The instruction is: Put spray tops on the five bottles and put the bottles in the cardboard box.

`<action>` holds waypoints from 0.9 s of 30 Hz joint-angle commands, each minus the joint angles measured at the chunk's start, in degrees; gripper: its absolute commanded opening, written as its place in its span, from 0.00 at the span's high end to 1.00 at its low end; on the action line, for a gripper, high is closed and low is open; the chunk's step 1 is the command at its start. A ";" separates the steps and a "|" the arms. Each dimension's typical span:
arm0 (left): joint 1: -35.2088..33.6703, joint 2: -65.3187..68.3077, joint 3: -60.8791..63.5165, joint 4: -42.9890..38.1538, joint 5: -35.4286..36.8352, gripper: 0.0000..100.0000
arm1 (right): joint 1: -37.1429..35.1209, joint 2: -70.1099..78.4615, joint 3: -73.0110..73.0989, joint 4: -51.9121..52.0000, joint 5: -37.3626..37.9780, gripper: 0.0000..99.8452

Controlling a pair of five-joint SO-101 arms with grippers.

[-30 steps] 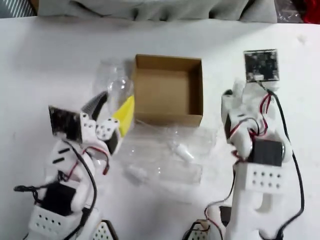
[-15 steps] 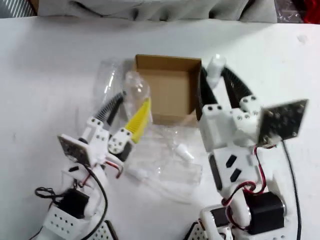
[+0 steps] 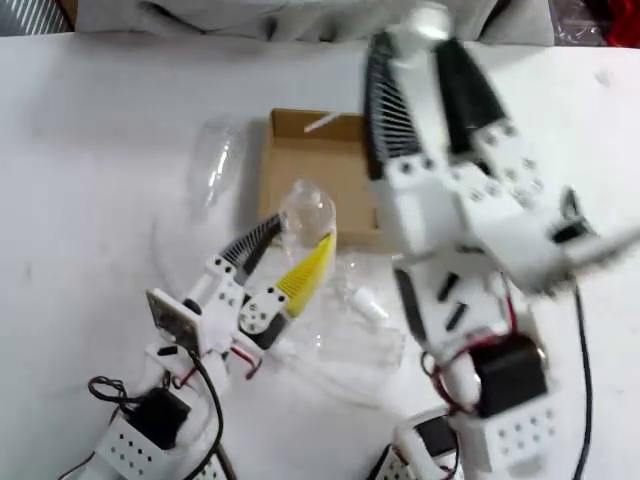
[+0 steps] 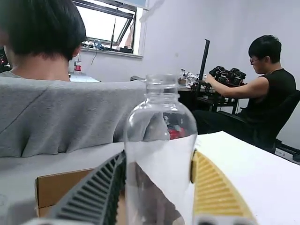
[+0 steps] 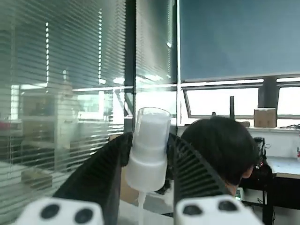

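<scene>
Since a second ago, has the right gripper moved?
Yes. The right gripper, holding the spray top, went from the cardboard box's right side to past its far edge.

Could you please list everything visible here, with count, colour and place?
cardboard box: one, brown, open, mid-table.
held bottle: one, clear, uncapped, gripped at the box's near edge.
side bottle: one, clear, lying left of the box in the high view.
lying bottles: at least two, clear, in front of the box.
spray top: one, white, gripped, raised high.
loose spray tops: two, white, one among the lying bottles, one at their near left.
table: one, white.
left pincer: one, black and yellow, shut on held bottle.
right pincer: one, black, shut on spray top.
</scene>
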 commanded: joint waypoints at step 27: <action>-2.07 -1.45 -0.26 4.75 -0.35 0.98 | -10.59 4.70 -15.12 21.23 12.04 0.98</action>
